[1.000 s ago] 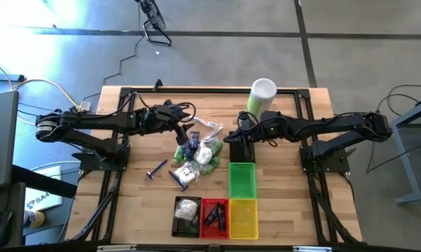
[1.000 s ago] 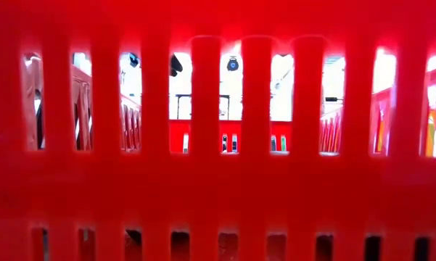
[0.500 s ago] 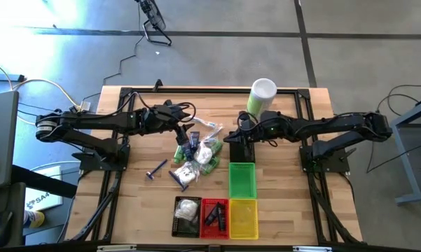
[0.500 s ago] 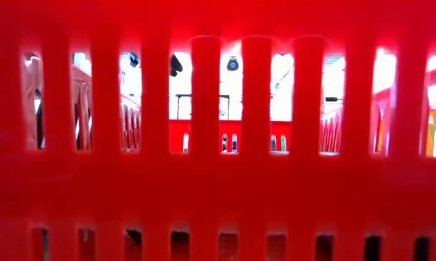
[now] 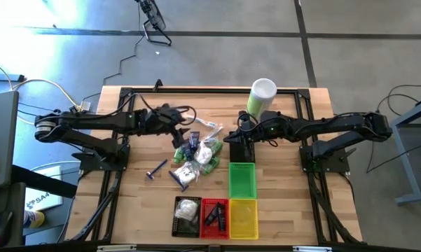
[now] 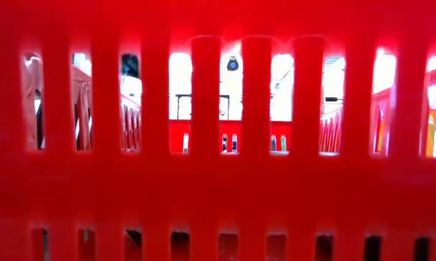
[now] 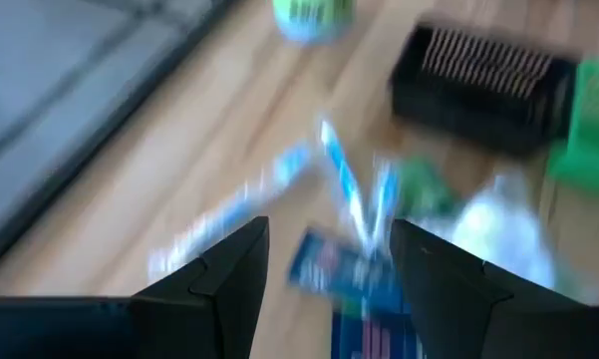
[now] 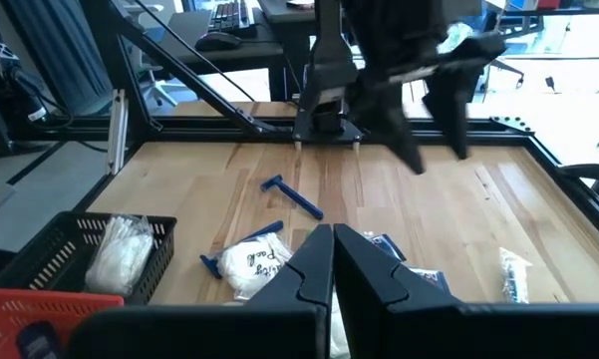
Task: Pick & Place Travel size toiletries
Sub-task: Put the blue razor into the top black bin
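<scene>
The travel size toiletries lie in a loose pile (image 5: 196, 154) at the table's middle: dark blue tubes (image 7: 354, 289), white pouches (image 8: 254, 261), small green bottles (image 5: 211, 164) and thin sticks. A blue razor (image 5: 156, 170) rests apart, left of the pile. My left gripper (image 5: 184, 128) hangs part open high above the pile's far left side, slanting down; the left wrist view shows a blue tube below its open fingers (image 7: 329, 249). My right gripper (image 5: 228, 138) is shut and hovers level at the pile's right, touching nothing.
A black (image 5: 187, 213), a red (image 5: 214, 217) and a yellow basket (image 5: 243, 217) stand in a row at the near edge. A green basket (image 5: 242, 180) stands behind the yellow one. A green-and-white canister (image 5: 261, 94) stands far right. The red basket's wall (image 6: 218, 188) fills the low view.
My left gripper has tipped further down toward the pile, staying open and shifting slightly left and toward the near edge. The toiletries have not moved.
</scene>
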You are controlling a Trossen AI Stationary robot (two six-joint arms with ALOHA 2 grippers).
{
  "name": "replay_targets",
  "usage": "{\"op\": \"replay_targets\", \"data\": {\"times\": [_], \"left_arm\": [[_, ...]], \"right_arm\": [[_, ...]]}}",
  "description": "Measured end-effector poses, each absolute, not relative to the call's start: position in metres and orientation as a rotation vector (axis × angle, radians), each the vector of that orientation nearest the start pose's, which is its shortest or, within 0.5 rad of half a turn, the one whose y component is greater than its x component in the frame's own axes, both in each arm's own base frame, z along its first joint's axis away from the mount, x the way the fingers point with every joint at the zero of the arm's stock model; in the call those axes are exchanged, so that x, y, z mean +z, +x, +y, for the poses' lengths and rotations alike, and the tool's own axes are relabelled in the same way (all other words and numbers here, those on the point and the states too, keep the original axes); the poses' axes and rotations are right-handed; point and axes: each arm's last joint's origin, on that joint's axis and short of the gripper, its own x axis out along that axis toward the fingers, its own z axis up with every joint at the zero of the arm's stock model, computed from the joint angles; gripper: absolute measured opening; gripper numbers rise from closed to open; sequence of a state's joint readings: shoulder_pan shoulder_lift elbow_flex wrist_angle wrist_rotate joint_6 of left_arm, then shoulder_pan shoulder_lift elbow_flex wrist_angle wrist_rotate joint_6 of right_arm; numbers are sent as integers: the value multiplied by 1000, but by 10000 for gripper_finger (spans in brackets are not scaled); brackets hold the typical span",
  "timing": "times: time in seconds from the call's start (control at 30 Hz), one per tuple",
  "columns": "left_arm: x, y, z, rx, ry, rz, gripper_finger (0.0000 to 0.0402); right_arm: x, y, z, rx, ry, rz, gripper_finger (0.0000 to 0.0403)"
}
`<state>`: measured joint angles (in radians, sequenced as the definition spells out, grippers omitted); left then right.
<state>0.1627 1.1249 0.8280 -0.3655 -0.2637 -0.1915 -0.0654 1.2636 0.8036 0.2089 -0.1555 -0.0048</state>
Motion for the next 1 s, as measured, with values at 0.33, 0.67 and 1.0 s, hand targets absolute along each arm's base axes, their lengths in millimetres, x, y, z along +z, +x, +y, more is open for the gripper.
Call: {"op": "replay_targets", "data": {"times": [0.33, 0.67, 1.0], "left_arm": [[240, 208, 19, 501, -328, 988, 204], [236, 196, -19, 516, -339, 1063, 204], [204, 178, -39, 566, -453, 1151, 204]], "right_arm": [[276, 279, -14, 90, 23, 250, 5], [275, 279, -14, 90, 25, 265, 5], [274, 279, -14, 90, 25, 270, 5]]}}
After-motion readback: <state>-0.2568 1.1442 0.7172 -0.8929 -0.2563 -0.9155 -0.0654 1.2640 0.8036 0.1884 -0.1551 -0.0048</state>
